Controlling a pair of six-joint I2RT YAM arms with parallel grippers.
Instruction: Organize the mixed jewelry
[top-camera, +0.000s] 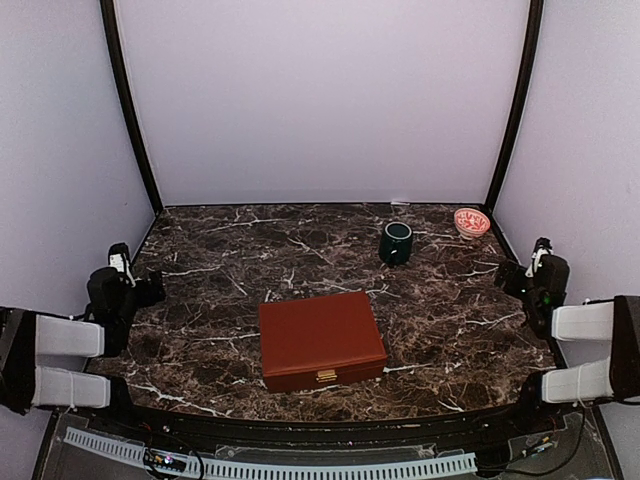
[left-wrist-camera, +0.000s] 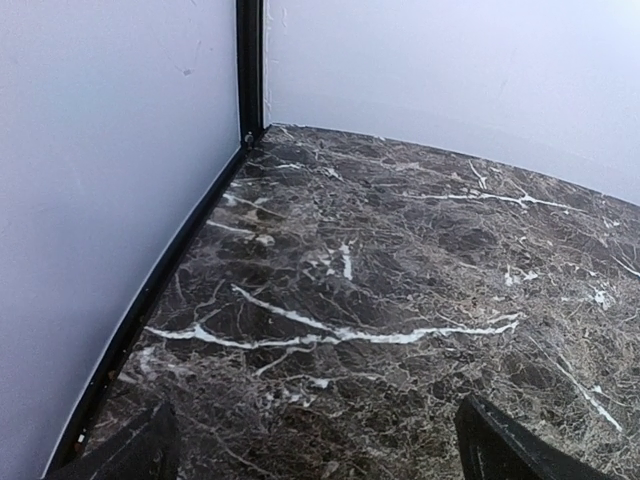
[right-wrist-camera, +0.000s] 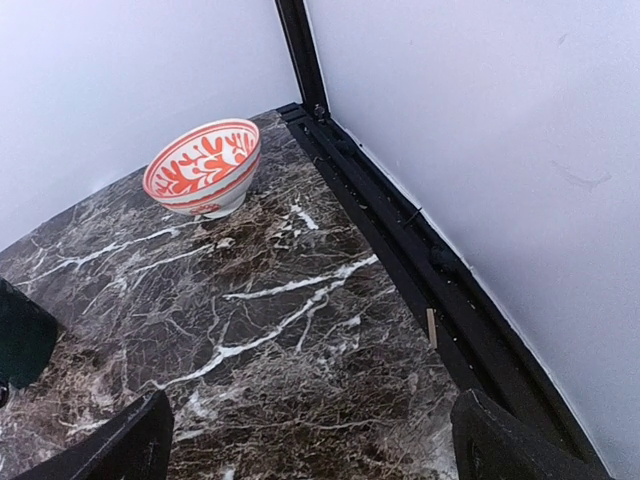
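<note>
On the left arm and right arm we see jaws spread wide, gripping nothing. The reddish-brown box sits shut near-centre on the worktop; where the jewelry lies, we cannot tell.

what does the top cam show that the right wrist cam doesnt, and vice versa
Only the top view: the closed reddish-brown box, the whole dark green mug, the left arm. Only the right wrist view: a pale sliver by the black rail. Both: a bowl in the far corner, the marble table, the right tool, open and empty. No jewelry shows in either.
</note>
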